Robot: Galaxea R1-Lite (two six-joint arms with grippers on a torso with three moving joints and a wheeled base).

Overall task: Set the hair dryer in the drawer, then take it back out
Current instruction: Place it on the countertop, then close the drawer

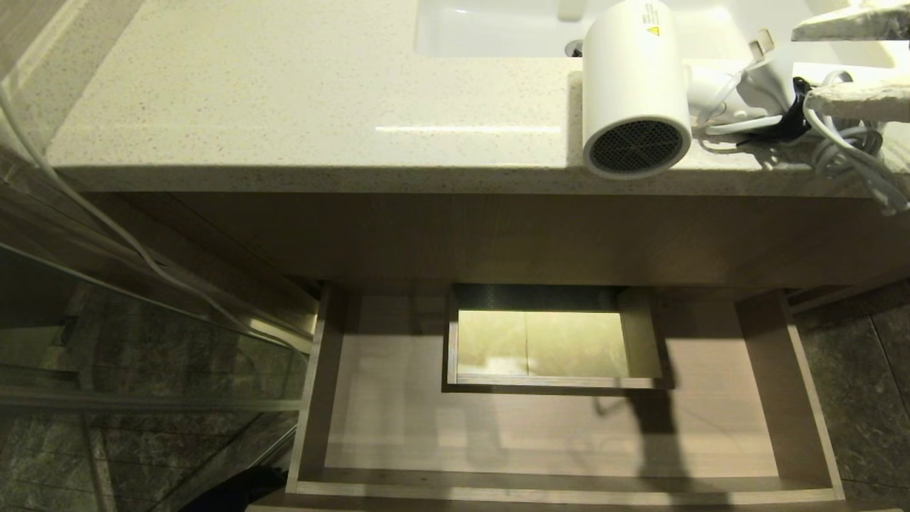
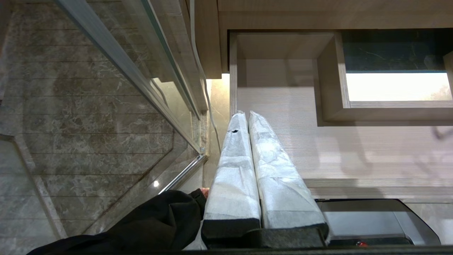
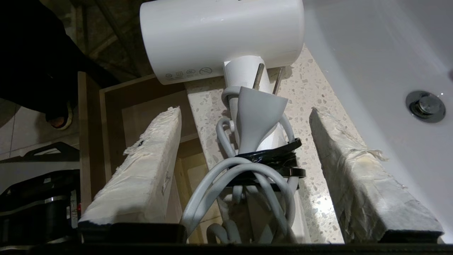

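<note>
The right gripper (image 3: 244, 166) is mostly cut off in the head view; its fingers stand spread, released, either side of the hair dryer (image 1: 635, 89) handle. The drawer (image 1: 796, 398) lies open, nothing inside it

i'm seeing the drawer (image 1: 764, 370) standing pulled out under the worktop (image 1: 284, 107), its floor lying bare for a way straight down, apart from the boxed hole (image 1: 544, 345) sitting at the back middle. the worktop's left stretch is lying free. on its right the hair dryer (image 1: 633, 85) and coiled cord (image 1: 846, 153) are crowding the front edge, with the sink (image 1: 498, 28) behind. my right gripper (image 3: 244, 166) is straddling the handle, jaws apart, not touching.
</note>
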